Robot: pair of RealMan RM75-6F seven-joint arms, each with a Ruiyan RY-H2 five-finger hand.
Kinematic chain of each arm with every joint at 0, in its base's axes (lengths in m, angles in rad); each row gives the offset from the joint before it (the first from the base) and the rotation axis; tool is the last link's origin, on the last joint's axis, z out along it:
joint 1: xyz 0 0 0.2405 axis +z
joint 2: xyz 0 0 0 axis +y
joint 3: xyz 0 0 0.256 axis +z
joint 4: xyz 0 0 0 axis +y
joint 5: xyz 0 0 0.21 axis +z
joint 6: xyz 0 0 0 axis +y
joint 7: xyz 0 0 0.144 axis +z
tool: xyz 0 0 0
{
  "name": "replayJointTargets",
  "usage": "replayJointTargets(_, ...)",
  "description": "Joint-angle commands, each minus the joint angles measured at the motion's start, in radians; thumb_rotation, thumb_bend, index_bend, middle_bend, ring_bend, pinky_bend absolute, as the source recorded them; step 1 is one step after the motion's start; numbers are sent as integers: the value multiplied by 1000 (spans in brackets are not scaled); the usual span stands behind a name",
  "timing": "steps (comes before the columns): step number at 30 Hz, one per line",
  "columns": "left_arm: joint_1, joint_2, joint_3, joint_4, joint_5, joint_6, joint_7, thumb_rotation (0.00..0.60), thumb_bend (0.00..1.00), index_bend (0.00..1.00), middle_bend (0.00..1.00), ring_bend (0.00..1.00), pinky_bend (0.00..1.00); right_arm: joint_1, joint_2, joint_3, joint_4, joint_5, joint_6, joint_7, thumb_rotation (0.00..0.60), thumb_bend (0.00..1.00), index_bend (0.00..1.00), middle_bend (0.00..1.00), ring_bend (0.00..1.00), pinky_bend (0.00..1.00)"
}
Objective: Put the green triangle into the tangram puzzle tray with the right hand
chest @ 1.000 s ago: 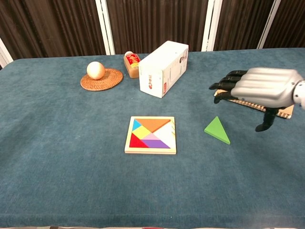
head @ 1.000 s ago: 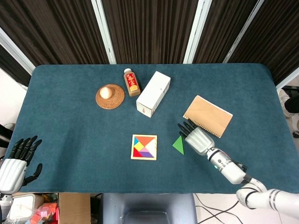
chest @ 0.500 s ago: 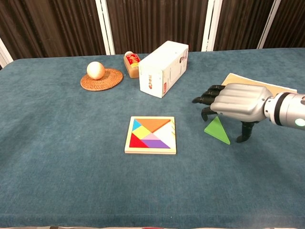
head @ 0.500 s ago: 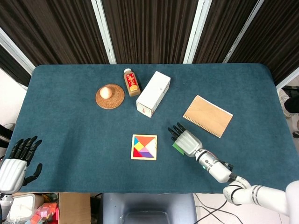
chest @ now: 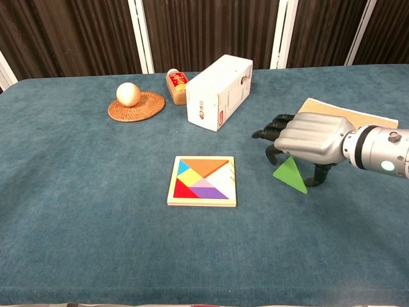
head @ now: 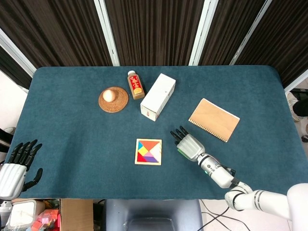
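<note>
Now right hand (chest: 307,137) over green triangle (chest: 291,174); tray (chest: 202,181) left, cloth between.

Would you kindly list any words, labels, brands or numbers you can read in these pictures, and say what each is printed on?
No text can be read.
White box: a small red and green mark near its lower front corner and a faint mark on its end face, both too small to read.
Bottle: red and orange label, print too blurred to read.
Brown notebook: plain cover, no text visible.
</note>
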Motion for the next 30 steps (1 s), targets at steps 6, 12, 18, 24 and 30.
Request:
replayJointTargets(6,4,3,1,-2,3,8,-4,600,485,0,2,15,54,10,-17,-11,-6,40,23,-42,600,426,564,0,0,0)
replayJointTargets(12,5,4,0,-1,6,14,-12,600,486,0,2,17,54,14,-19,-22,-13,56,43,-59,600,467,653,9,0,0)
replayJointTargets(18,8,6,3,1,16,23,-20,600,487,0,3,17,55,7,-4,-25,-46,51,90,-54,600,497,739,49,0,0)
replayJointTargets(24,8,6,6,0,25,27,-22,600,486,0,3,17,54,-7,17,3,-114,17,188,-34,600,499,763,83,0,0)
replayJointTargets(30,11,5,12,-1,46,40,-24,600,484,0,2,17,54,16,-38,48,-155,16,248,-90,600,498,763,97,0,0)
